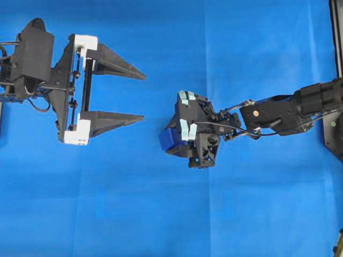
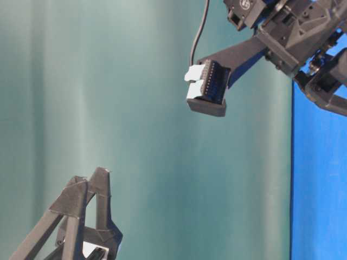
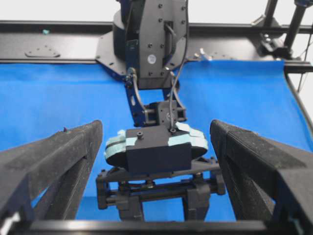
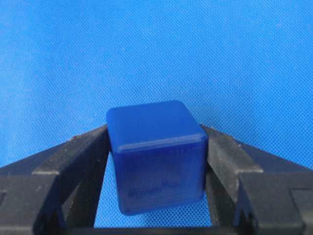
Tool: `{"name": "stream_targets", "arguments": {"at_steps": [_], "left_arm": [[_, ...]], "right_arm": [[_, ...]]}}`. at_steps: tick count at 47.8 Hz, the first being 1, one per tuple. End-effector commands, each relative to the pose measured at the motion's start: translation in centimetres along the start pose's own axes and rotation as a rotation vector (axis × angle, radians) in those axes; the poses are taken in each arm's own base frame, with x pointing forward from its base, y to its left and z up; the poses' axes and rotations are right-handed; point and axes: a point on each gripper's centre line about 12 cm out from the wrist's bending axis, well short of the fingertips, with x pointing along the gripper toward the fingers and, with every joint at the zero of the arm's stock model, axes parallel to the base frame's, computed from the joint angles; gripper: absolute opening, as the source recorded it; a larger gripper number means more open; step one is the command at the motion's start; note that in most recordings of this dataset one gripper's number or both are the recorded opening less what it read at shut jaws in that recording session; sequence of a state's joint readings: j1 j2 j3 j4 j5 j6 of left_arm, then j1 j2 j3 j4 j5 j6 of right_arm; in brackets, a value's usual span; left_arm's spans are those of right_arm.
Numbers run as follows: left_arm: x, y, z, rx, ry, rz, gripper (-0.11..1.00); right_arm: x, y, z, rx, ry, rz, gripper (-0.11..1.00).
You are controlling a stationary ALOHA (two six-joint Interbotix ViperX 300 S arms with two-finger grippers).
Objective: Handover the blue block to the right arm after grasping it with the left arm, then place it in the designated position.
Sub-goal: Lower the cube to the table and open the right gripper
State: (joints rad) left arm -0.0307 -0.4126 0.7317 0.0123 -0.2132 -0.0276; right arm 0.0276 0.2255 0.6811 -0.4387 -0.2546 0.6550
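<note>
The right gripper (image 4: 156, 161) clamps the block (image 4: 156, 156) between its fingers, above the cloth (image 1: 161, 214), ready for placing. The left gripper (image 1: 140, 95) gapes empty (handover apparently done), well apart.

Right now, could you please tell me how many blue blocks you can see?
1. The blue block sits clamped in the right claw, held over the blue cloth near the middle; the left claw is empty. None seems hidden.
</note>
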Motion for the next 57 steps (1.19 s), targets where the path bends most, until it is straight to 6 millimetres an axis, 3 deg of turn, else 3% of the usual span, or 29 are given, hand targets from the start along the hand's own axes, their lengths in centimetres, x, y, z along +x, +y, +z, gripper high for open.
{"name": "stream_targets", "arguments": {"at_steps": [1, 26, 36, 48, 57], "left_arm": [[0.0, 0.0, 1.4, 0.003, -0.038, 0.001, 0.93], [0.0, 0.0, 1.4, 0.002, -0.040, -0.001, 0.93], [-0.1, 0.0, 1.4, 0.002, -0.040, -0.001, 0.93], [-0.2, 0.0, 1.4, 0.002, -0.040, -0.001, 0.93], [-0.2, 0.0, 1.4, 0.005, -0.040, -0.001, 0.93]], "right_arm": [[-0.2, 0.0, 0.8, 0.004, -0.025, 0.003, 0.41], [-0.3, -0.1, 0.8, 0.027, -0.024, -0.006, 0.41], [-0.4, -0.1, 1.3, 0.040, -0.032, -0.012, 0.93], [-2.5, 0.4, 3.0, 0.028, -0.049, -0.034, 0.91], [-5.7, 1.1, 5.2, 0.001, -0.077, -0.062, 0.91]]}}
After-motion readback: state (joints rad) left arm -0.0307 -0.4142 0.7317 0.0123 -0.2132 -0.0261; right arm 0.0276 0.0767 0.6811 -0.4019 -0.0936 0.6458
